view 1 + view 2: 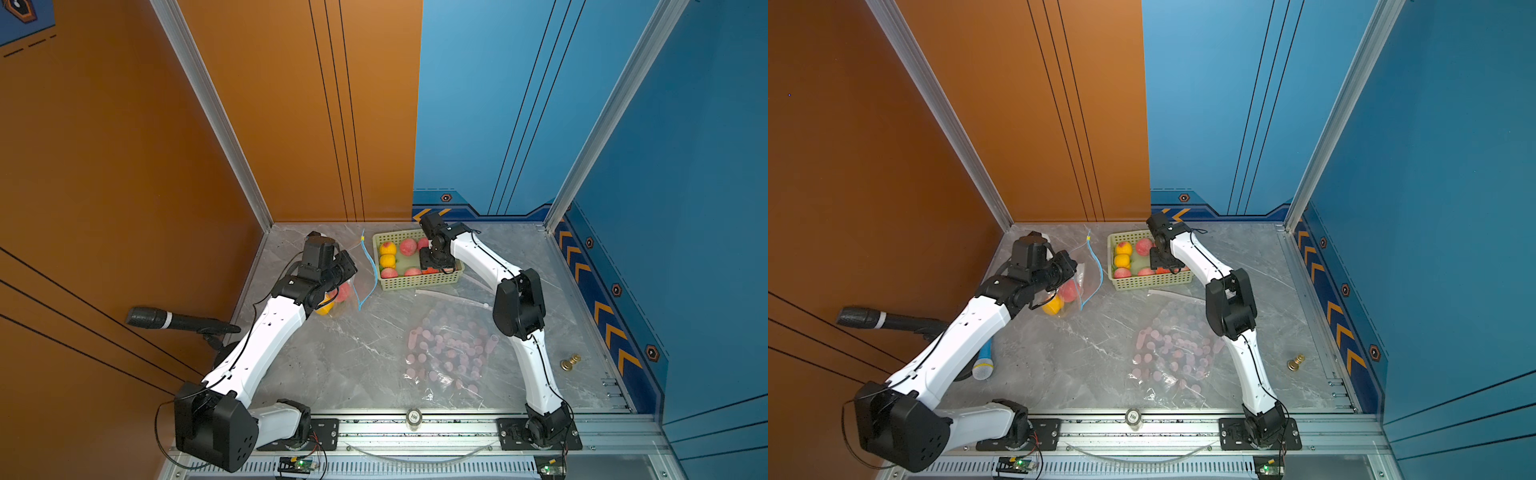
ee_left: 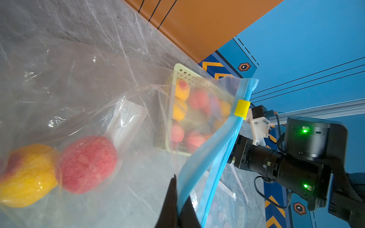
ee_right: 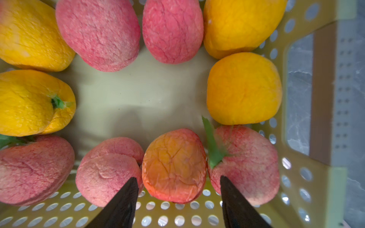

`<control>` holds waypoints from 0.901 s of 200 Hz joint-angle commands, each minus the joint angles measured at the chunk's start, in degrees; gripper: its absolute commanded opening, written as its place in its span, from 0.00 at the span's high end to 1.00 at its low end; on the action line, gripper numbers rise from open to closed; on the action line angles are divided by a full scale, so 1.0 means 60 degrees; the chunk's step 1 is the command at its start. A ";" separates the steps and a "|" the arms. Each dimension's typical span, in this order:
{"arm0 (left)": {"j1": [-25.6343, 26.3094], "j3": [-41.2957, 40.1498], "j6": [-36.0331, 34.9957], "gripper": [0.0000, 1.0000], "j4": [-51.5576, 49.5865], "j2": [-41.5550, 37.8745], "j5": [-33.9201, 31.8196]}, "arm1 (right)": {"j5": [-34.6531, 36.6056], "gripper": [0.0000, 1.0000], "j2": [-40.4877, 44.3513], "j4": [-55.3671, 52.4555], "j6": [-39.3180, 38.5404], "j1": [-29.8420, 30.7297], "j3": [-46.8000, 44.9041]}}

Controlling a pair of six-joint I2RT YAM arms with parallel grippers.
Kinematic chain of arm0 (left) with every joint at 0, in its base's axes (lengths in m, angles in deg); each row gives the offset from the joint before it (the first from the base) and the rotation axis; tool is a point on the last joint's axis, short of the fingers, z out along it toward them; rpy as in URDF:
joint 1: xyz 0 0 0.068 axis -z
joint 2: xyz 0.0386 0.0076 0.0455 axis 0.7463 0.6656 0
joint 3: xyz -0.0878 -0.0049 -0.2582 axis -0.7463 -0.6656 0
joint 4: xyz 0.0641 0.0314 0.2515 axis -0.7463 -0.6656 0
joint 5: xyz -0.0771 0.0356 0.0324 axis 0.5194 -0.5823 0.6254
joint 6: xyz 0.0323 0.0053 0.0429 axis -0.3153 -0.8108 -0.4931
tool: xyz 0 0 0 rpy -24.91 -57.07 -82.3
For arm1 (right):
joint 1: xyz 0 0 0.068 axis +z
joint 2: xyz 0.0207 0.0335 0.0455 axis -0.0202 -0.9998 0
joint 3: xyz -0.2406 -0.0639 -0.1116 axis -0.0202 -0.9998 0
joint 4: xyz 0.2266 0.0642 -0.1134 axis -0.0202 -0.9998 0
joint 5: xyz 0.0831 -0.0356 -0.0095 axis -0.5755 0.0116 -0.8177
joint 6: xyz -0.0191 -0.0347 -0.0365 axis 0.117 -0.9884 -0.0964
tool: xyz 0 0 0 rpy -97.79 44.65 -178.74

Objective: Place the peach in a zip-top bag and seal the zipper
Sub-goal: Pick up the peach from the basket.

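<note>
On the tabletop, the zip-top bag by the far left corner holds two peaches, its zipper strip pinched in the left jaws, while in the basket at the far edge the right jaws stand apart around an orange peach, tightly flanked, so closing may pinch a neighbour.

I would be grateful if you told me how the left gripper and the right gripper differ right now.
The left gripper is shut, pinching the blue zipper strip of the zip-top bag; the right gripper is open and holds nothing. The left gripper works at the bag, outside the basket; the right gripper hangs over the basket, astride an orange-red peach. Both taper to black tips.
</note>
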 commanded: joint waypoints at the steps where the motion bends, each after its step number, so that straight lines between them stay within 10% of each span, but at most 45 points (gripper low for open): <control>1: -0.0066 -0.0129 -0.0071 1.00 -0.0052 -0.0046 0.0024 | -0.0302 0.33 -0.0195 -0.0383 0.0049 -0.0026 0.0212; 132: -0.0038 -0.0156 -0.0014 1.00 0.0002 -0.0002 0.0097 | -0.0500 0.33 -0.1319 -0.0345 -0.0115 -0.0215 0.1021; 180: 0.0008 -0.0116 0.0004 1.00 0.0023 0.0065 0.0096 | -0.0588 0.49 -0.1109 -0.0309 -0.0286 -0.0203 0.1150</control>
